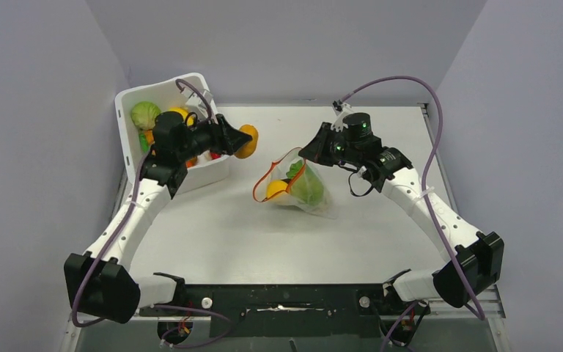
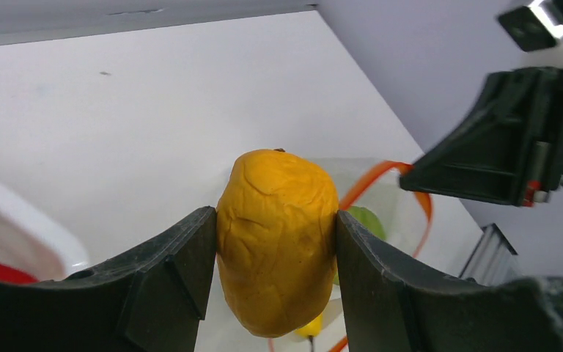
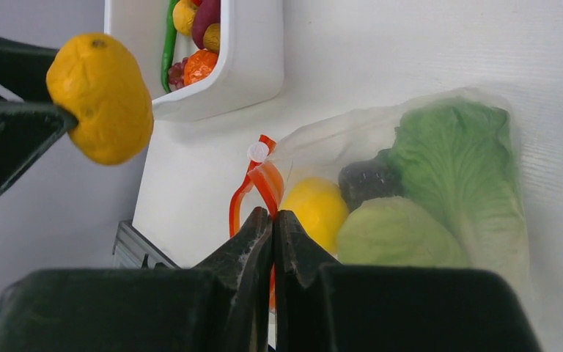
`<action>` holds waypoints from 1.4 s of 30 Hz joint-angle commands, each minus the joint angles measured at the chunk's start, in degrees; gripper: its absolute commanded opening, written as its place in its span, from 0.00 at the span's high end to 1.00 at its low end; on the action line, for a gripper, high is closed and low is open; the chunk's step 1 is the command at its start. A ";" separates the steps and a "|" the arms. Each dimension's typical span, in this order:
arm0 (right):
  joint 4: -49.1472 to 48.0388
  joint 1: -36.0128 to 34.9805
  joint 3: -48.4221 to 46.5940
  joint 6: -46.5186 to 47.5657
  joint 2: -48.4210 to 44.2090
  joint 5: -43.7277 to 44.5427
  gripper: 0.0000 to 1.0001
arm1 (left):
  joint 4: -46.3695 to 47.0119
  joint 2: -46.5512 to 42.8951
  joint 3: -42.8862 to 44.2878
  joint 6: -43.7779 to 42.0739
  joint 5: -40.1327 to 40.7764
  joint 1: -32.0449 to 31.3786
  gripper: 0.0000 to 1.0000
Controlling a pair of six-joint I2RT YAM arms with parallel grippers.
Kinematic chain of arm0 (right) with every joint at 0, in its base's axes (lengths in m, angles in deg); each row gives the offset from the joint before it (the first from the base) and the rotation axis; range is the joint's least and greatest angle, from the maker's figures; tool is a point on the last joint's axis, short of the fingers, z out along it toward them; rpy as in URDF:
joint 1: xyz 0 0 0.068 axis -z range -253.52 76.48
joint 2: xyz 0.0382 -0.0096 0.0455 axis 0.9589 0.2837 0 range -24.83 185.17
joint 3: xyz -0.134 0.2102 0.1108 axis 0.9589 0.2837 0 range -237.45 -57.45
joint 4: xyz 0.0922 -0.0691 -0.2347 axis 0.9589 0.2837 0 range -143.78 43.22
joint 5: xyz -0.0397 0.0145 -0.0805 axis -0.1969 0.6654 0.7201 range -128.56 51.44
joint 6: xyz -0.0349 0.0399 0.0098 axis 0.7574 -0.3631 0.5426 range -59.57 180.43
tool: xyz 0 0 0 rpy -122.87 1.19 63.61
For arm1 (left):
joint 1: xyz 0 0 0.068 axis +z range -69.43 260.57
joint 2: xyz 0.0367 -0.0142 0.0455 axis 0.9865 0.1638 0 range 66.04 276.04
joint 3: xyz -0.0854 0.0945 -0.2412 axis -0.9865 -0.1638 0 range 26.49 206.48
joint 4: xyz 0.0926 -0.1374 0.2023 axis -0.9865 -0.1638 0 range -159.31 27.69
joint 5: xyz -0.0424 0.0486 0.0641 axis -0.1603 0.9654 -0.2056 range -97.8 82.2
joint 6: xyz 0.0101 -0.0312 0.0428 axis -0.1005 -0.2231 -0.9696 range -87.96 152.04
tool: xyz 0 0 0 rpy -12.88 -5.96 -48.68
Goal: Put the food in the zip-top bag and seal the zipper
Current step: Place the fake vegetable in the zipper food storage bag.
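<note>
Left gripper (image 1: 234, 138): jaws clamped on either side of an orange fruit (image 2: 277, 235), which fills the gap between them and pokes out past the tips.
Ahead of the left gripper: the zip-top bag (image 1: 321, 203) lies beyond and below the fruit, apart from it. The red-orange loop of its zipper (image 2: 381, 176) shows just past the fruit.
Behind the left gripper: the white tub (image 1: 133, 99) sits under the wrist, with more food in it.
Right gripper (image 3: 273, 220): fingers pressed together, pinching the zipper at the bag's mouth and holding that edge up.
Beyond the right gripper: the bag runs away from the fingertips across the table (image 1: 212, 227). Inside it are ruffled lettuce (image 3: 462, 169), a yellow fruit (image 3: 315, 209), a dark purple piece (image 3: 370, 180) and a pale green head (image 3: 396, 235).
Step in hand: loading. The fruit appears to be on its way from the tub to the bag while the other arm props the mouth open.
Progress: partway, I judge. Some food is bagged, some lies in the tub, and the zipper is unsealed.
Next move calls for: bringing the fruit over the gap in the strip, tipping it in past the rim, then spreading the jaws. The soft mouth may sag, so the pinch should hold.
</note>
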 commanded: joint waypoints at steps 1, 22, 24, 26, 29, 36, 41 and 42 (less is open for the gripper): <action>-4.69 -0.55 -3.04 -0.98 -0.10 1.09 1.00 | 8.20 -4.36 -2.18 3.51 -4.00 -5.50 0.70; -4.69 -0.83 -2.62 1.04 -0.20 -0.90 1.00 | 18.07 1.29 -12.69 0.05 -3.99 -17.27 0.70; -4.46 -0.96 -2.70 1.46 -0.12 -1.46 1.00 | 18.42 1.62 -12.74 -0.48 -2.69 -17.78 0.70; -4.83 -0.96 -2.21 1.47 -0.20 -1.93 1.00 | 18.56 2.24 -12.65 -0.88 -0.44 -18.10 0.69; -6.17 -0.92 -1.46 0.98 0.03 -2.71 1.00 | 18.85 3.44 -12.05 -0.92 0.70 -18.18 0.63; -6.81 -0.91 -1.21 0.87 0.42 -2.85 1.00 | 20.76 2.84 -12.78 -3.54 2.80 -19.48 0.44; -6.44 -0.53 -1.34 1.29 0.27 -2.52 1.00 | 16.71 0.16 -11.80 -6.24 4.66 -19.63 0.33; -6.44 -0.57 -1.48 1.30 0.40 -2.54 1.00 | 14.99 0.08 -10.93 -6.88 4.53 -19.63 0.32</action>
